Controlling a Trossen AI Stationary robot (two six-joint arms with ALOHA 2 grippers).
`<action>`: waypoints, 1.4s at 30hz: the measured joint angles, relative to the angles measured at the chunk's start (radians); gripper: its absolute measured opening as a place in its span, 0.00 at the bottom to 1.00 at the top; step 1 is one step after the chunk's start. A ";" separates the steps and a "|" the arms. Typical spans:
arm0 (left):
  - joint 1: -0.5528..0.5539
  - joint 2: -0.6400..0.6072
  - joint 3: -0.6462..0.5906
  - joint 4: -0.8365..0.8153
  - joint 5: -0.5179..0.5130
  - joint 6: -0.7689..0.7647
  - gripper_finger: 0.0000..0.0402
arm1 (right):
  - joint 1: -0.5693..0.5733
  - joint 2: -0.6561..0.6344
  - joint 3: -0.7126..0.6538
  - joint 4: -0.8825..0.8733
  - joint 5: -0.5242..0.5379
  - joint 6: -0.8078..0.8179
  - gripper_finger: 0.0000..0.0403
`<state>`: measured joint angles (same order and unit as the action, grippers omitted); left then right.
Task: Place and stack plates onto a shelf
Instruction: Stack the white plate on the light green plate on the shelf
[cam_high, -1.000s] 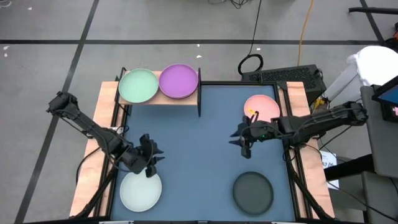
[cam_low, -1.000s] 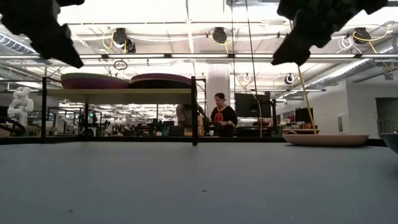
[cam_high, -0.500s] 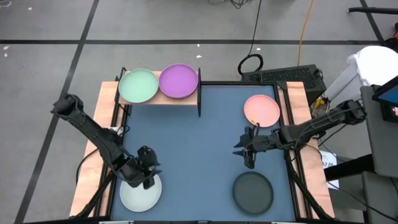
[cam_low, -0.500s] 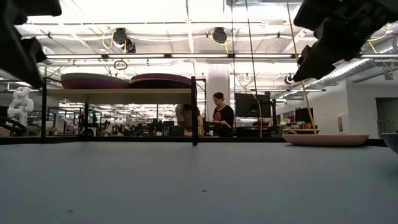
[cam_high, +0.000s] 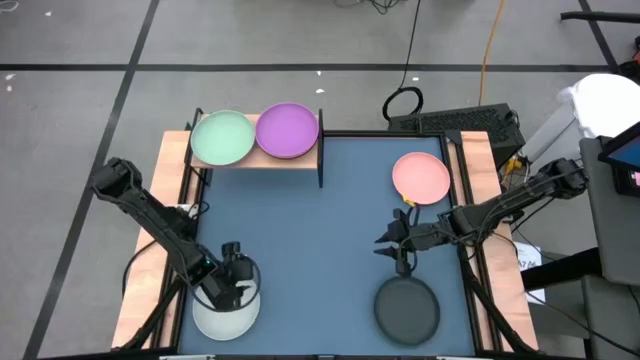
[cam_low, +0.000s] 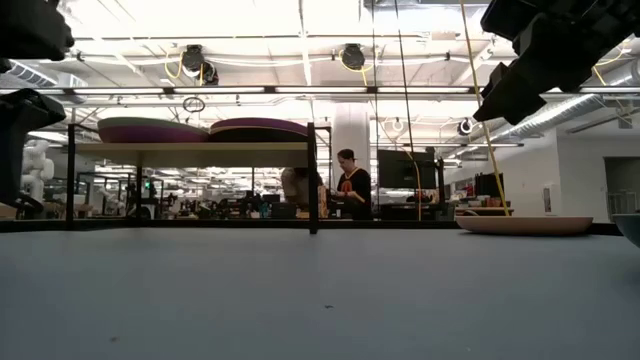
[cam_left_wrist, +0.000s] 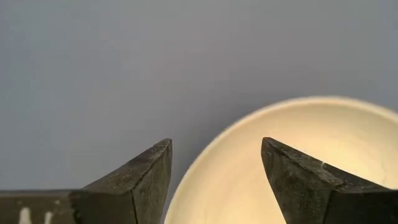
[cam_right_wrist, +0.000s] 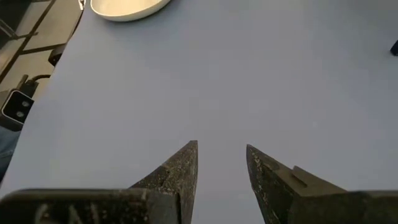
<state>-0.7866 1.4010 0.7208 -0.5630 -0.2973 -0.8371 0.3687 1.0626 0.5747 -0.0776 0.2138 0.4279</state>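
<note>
Shelf (cam_high: 262, 160) sits at the table's far left edge w/ 2 stacks of plates on it side by side: pale green plate (cam_high: 221, 137) over purple on the left, purple plate (cam_high: 287, 130) over black on the right, rims abt touching. In the low view both show as flat stacks on the raised board, black posts under it.

3 more plates lie on the blue-grey table (cam_high: 320, 240): whitish plate (cam_high: 225, 312) at near left, black plate (cam_high: 406, 307) at near right, pink plate (cam_high: 420, 177) at far right, all well apart.

Left tool (cam_high: 233, 283) hangs over the far rim of the whitish plate; its fingers (cam_left_wrist: 140, 174) stand spread, released, w/ the plate's rim showing between them in the wrist view, nothing held.

Right tool (cam_high: 397, 245) is btwn the pink and black plates, above bare table; its fingers (cam_right_wrist: 177, 168) are part-open w/ a narrow gap, empty.

Beyond the table, a person (cam_low: 351, 187) stands in the room.
</note>
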 joint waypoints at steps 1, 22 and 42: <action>0.002 0.000 0.000 -0.007 0.015 0.023 0.63 | 0.000 0.000 0.000 -0.001 0.000 -0.002 0.29; 0.106 0.000 0.000 -0.115 0.149 0.294 0.38 | 0.000 0.000 0.000 -0.002 -0.004 -0.032 0.29; 0.105 0.000 0.000 -0.143 0.168 0.307 0.27 | 0.000 0.000 0.000 -0.002 -0.005 -0.032 0.29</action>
<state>-0.6815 1.4010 0.7212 -0.7059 -0.1295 -0.5301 0.3687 1.0626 0.5747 -0.0795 0.2086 0.3954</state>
